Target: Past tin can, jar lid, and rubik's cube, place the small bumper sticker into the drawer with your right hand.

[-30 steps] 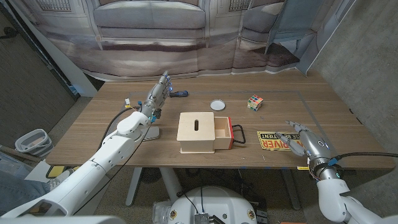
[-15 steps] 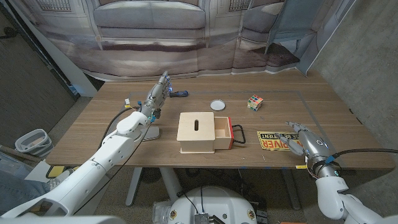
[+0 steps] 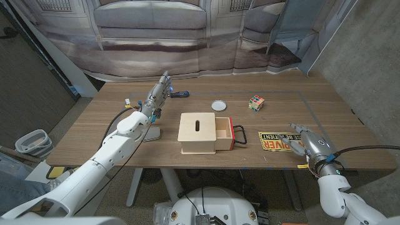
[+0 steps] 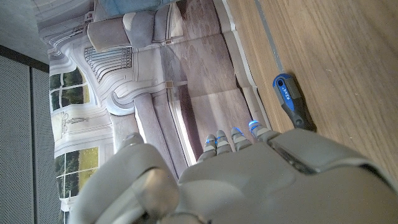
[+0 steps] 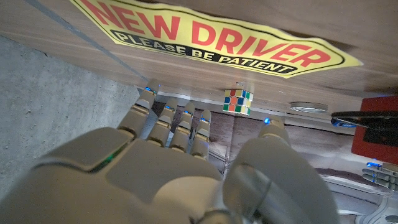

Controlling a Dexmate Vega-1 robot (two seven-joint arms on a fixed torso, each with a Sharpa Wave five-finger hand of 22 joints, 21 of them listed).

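Moved: right hand (image 3: 310,145) has eased slightly nearer and rightward, fingers spread, holding nothing.
Left hand (image 3: 160,92): raised at far left, unchanged, fingers extended, empty.
Drawer (image 3: 224,133): open at centre.
Bumper sticker (image 3: 277,140): flat, right of drawer, just left of right hand.
Meaning: grasp not yet begun.
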